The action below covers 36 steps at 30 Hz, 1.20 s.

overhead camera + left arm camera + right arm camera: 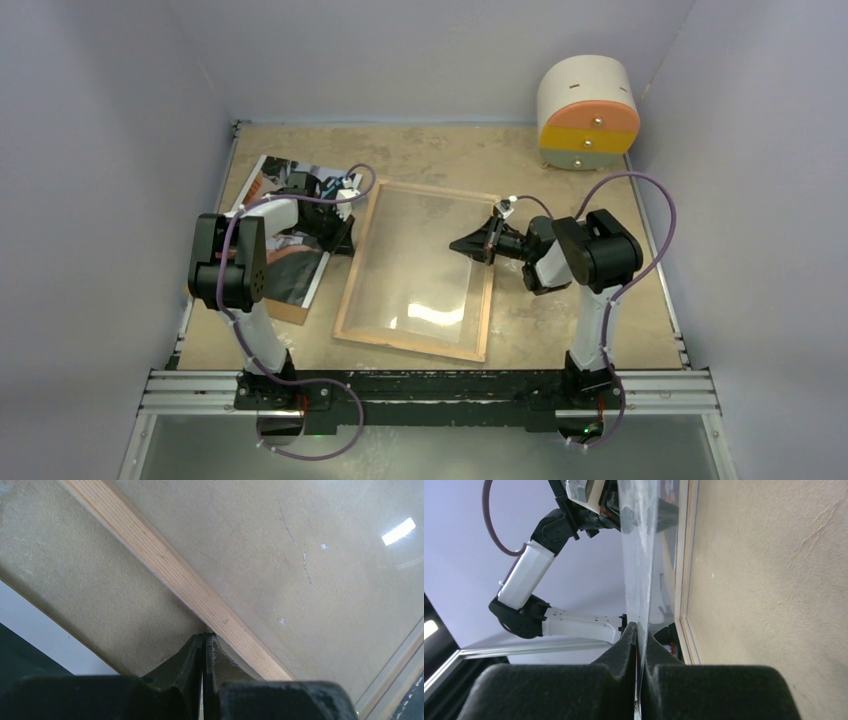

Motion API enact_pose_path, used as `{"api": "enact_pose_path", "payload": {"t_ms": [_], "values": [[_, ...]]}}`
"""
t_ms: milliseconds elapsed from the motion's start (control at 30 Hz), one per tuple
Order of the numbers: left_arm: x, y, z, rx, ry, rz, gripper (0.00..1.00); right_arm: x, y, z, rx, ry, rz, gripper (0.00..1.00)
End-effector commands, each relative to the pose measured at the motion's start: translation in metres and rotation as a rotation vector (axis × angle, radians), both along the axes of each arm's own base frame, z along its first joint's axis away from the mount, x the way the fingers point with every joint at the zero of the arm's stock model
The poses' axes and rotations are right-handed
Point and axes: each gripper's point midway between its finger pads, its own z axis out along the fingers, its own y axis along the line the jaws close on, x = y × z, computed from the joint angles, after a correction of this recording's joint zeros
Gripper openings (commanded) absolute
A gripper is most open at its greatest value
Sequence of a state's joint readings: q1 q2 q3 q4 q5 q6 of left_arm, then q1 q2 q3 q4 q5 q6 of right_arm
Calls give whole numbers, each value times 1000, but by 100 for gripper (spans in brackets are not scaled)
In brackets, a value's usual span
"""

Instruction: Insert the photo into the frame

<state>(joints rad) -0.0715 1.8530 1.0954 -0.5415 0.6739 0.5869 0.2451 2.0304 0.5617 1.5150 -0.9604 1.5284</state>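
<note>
The top camera looks down from above and behind the arms over the whole surface [560, 330]. Each wrist camera peers closely past its own fingers [185, 675] at the frame [165, 565], which all three views share.

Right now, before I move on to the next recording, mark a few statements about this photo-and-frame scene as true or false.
1. The photo already lies inside the frame. False: it lies outside, to the left of the frame, on the brown sheet.
2. The jaws of the left gripper and the right gripper are shut. True.
3. The frame lies flat with its wood-coloured face up. True.
4. The right gripper is over the photo. False: it is over the frame's glass pane.
5. The round container stands at the table's near left corner. False: it stands at the far right.
</note>
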Motion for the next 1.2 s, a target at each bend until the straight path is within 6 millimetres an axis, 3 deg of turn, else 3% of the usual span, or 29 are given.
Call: {"api": "enact_pose_path", "payload": {"t_ms": [0,133,567,1167], "values": [[-49,7,-41,64,215,-13,5,-3,16,45,129,-149,36,0],[-50,7,-41,65,213,-17,5,2,20,53,131,-163,9,0],[-51,7,-38,62,209,-20,4,15,11,48,4,-198,-85,0],[-54,7,-37,64,209,-25,4,5,-5,-14,-234,-143,-60,0]]}}
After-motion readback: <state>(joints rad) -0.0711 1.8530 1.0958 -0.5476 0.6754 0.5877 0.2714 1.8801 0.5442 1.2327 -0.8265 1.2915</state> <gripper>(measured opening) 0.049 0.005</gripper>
